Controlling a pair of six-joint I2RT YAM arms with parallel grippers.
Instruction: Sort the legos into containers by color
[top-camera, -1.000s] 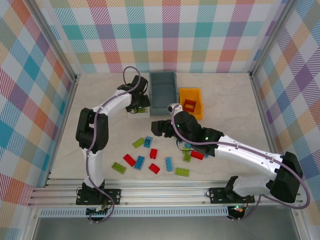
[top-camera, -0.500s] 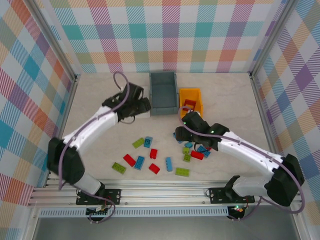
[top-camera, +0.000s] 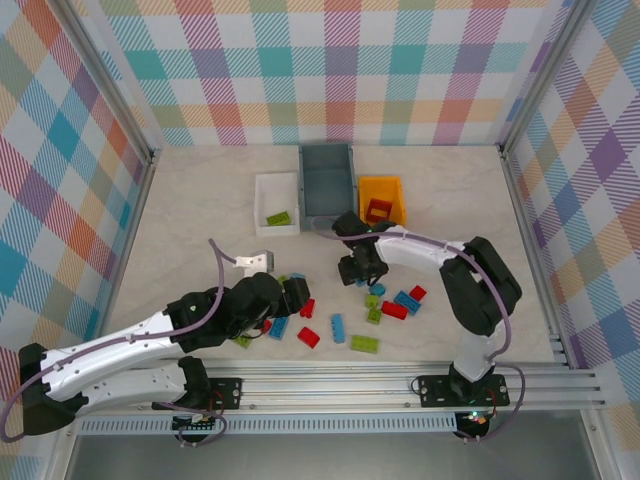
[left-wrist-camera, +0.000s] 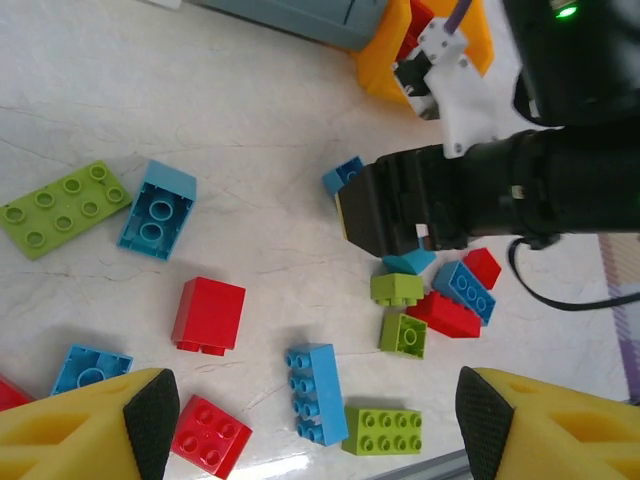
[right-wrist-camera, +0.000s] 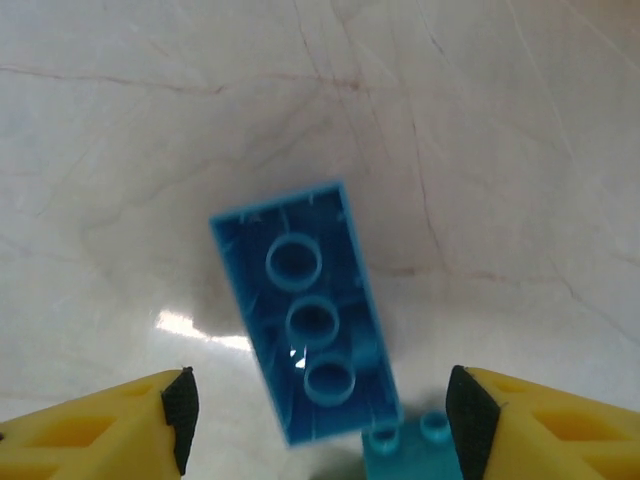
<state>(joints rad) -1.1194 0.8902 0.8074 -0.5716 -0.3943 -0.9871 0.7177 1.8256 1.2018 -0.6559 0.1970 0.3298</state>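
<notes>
Okay so the right jaws are spread wide and holding nothing, parked over a blue studded plastic brick (right-wrist-camera: 305, 320) that's lying hollow side up on the pale marbled surface (right-wrist-camera: 120, 120), right between the two fingers. It sits a bit skewed to them, so I'd twist the wrist to square up with its long sides, then drop straight down and pinch across the narrow width. Watch the little teal brick (right-wrist-camera: 410, 450) just beside its near end, it'd be easy to snag both. A lime green brick (top-camera: 278, 217) is in the shallow white tray (top-camera: 275, 195) and a red piece (top-camera: 380, 210) is in the small orange-yellow bin (top-camera: 398, 195), so I'd guess blue goes in the deep grey-blue bin (top-camera: 328, 185). The left jaws are wide apart too, empty, over a chunky red brick (left-wrist-camera: 209, 315) nearby, so don't let the arms bump.
</notes>
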